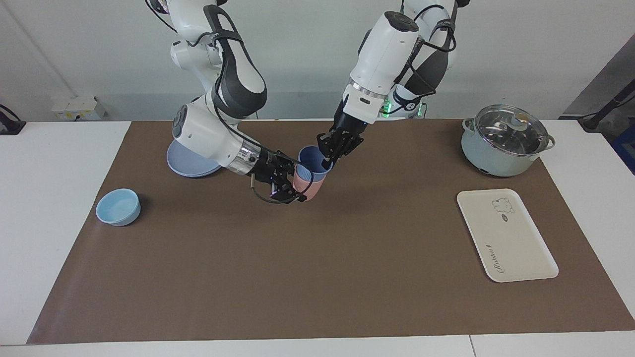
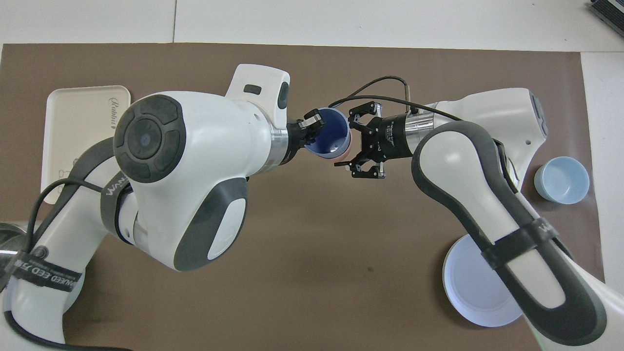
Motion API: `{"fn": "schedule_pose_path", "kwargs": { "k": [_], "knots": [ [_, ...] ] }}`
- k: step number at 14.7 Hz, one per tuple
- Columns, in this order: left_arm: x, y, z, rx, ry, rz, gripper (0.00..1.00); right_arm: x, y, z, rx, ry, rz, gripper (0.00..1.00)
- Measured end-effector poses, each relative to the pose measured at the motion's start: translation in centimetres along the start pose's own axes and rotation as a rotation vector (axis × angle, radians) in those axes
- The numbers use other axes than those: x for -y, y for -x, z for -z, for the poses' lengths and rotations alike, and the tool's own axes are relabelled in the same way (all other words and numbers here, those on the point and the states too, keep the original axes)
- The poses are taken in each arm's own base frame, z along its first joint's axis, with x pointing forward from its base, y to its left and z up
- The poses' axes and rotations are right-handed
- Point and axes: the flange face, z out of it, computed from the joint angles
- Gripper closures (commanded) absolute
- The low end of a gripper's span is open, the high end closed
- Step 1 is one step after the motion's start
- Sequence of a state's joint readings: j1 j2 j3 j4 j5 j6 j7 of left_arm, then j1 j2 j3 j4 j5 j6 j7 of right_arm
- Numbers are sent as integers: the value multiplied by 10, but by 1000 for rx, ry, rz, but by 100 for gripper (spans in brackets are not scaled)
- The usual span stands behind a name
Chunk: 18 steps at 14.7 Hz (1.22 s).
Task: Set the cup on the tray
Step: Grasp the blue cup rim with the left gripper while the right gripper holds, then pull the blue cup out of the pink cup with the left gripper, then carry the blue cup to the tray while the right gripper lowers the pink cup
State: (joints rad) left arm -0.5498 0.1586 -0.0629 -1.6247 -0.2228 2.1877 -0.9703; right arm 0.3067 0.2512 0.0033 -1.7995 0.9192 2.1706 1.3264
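The periwinkle-blue cup (image 1: 311,157) sits nested in a salmon-pink tumbler (image 1: 308,187), both tilted, over the brown mat near the robots at mid-table. My left gripper (image 1: 327,161) is shut on the cup's rim, one finger inside it. My right gripper (image 1: 299,181) grips the pink tumbler from the side, its fingers spread around it. In the overhead view the cup (image 2: 329,136) lies between the left gripper (image 2: 312,127) and the right gripper (image 2: 345,142), with a sliver of pink tumbler (image 2: 342,154) showing. The cream tray (image 1: 506,238) lies empty toward the left arm's end; it also shows in the overhead view (image 2: 73,126).
A lidded pale-green pot (image 1: 503,141) stands nearer to the robots than the tray. A round blue plate (image 1: 188,163) lies under the right arm. A light-blue bowl (image 1: 118,207) sits at the mat's edge toward the right arm's end.
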Motion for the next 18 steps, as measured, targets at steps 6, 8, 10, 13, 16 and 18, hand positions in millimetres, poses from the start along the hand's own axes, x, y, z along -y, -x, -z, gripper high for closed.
{"fn": "schedule_pose_path", "kwargs": {
  "k": [6,8,10,13,16,18],
  "knots": [
    [-13,-7,48,26,-33,39,100,-1,1,-1,1,2,2,100],
    [-14,-13,69,27,-41,51,100,-1,1,-1,0,2,1,100],
    [-8,-25,87,22,-50,71,100,0,-1,1,0,-1,-2,100],
    [13,-58,109,-8,-48,125,100,6,-12,12,36,-37,-54,100],
    [61,-107,123,-33,-79,128,100,16,-46,39,57,-89,-132,100],
    [115,-141,122,-33,-122,83,100,21,-73,57,71,-120,-184,100]
  ]
}}
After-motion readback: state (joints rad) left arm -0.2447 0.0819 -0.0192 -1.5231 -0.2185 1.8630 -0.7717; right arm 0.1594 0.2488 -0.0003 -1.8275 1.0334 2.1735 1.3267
